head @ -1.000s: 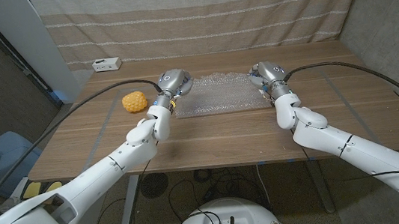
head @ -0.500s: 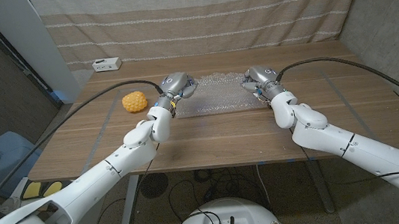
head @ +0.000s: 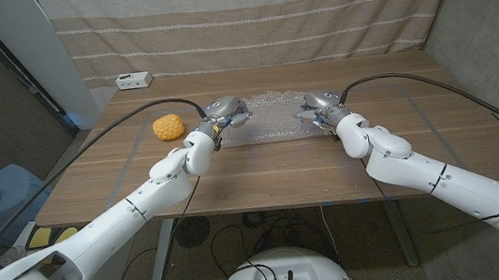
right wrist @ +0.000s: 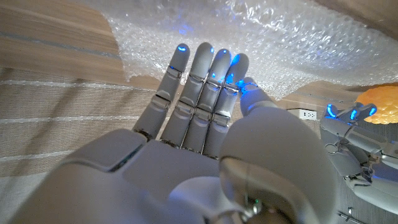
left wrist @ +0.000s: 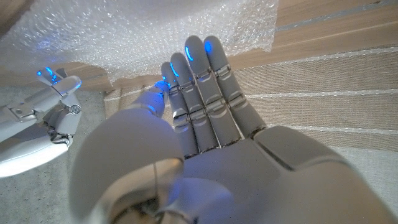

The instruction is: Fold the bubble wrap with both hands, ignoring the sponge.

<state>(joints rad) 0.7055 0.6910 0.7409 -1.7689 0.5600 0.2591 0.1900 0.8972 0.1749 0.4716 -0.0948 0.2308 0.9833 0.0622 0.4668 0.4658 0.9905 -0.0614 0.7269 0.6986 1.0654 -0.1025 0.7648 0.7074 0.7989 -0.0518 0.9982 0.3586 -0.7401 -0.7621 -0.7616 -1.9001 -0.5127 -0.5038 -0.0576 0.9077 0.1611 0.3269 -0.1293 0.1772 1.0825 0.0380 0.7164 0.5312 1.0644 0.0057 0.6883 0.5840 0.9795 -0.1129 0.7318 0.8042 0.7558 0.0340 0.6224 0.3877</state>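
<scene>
The left robot hand (head: pixel 225 113) is seen at the left edge of the bubble wrap (head: pixel 270 117), and the right robot hand (head: pixel 314 106) is seen at its right edge. In the wrist views the fingers (left wrist: pixel 198 68) of each are held straight and close together, reaching to the wrap's edge; whether the wrap is pinched cannot be told. The wrap is spread between both hands on the wooden surface (head: pixel 272 170). A yellow sponge (head: pixel 167 127) is lying well apart, on the left.
</scene>
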